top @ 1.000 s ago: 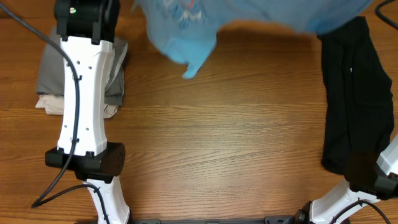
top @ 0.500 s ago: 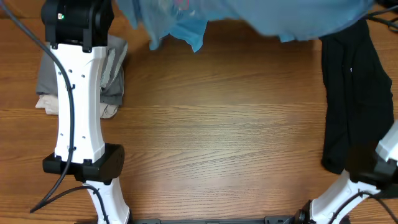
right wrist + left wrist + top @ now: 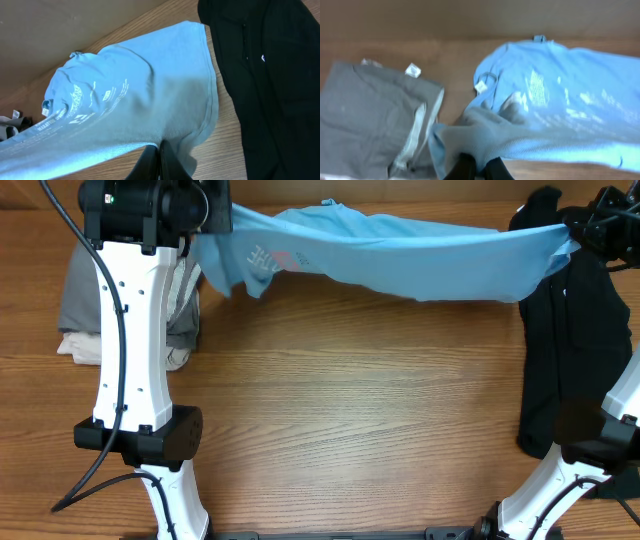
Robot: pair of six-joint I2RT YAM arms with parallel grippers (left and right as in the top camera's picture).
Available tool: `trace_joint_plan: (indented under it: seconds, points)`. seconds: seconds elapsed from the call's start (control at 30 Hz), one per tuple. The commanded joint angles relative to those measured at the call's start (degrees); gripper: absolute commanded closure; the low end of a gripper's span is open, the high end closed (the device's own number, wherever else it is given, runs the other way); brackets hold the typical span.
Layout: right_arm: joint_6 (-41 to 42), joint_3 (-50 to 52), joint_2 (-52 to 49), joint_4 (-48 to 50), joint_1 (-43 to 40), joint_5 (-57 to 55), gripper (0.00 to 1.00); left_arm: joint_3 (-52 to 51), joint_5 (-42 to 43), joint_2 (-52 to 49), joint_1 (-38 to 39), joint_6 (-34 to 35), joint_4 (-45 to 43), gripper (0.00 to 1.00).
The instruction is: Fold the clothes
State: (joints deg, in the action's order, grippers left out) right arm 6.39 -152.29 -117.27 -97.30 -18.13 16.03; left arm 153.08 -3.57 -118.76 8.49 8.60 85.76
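The near half of the brown wood-grain surface (image 3: 350, 420), from 6 o'clock up to the centre of the overhead view, carries no garment. At 3 o'clock a long black garment (image 3: 565, 340) lies lengthwise along the right edge. At 9 to 10 o'clock sits a stack of folded grey and beige garments (image 3: 72, 315), partly covered by the left arm. At the far edge, from 11 o'clock across to 1 o'clock, the light sky-blue soft-fabric T-shirt (image 3: 400, 245) with red and white chest lettering is stretched sideways between the two arms, sagging slightly in the middle and casting a shadow on the surface below. The left hand (image 3: 480, 169) has its fingers pressed together on a bunched fold of the T-shirt at the 11 o'clock end. The right hand (image 3: 159, 161) pinches the hem at the 1 o'clock end, its fingers closed with almost no gap. In the wrist views the far part of the T-shirt appears to rest on the surface; how much of it is lifted cannot be determined. Progress assessment: early stage. The T-shirt is gripped and spread, but it is not laid flat and no fold is visible. Flattening, all folds and final placement remain, probably in the open central area. No bins, boxes or other containers are in view.
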Motion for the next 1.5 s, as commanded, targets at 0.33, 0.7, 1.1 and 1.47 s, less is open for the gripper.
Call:
trace_joint_plan:
  seconds: [0.33, 0.7, 1.1, 1.47]
  points:
    - [-0.44, 37.83, 21.55, 1.01, -0.26, -4.46, 0.96, -9.07, 4.63, 2.80, 1.31, 1.70, 11.06, 0.96]
    - [6.23, 68.57, 40.57, 3.96, -0.26, -8.92, 0.96, -40.89, 4.24, 17.35, 3.63, 4.33, 10.60, 0.96]
    - [10.23, 80.83, 46.93, 5.49, -0.26, -8.55, 0.96, -60.85, 4.20, 25.73, 6.95, 6.91, 3.17, 0.96]
    - [13.18, 81.05, 43.30, 17.38, -3.80, -10.21, 0.96, -73.50, 1.62, 21.84, 4.92, 6.86, -32.37, 0.96]
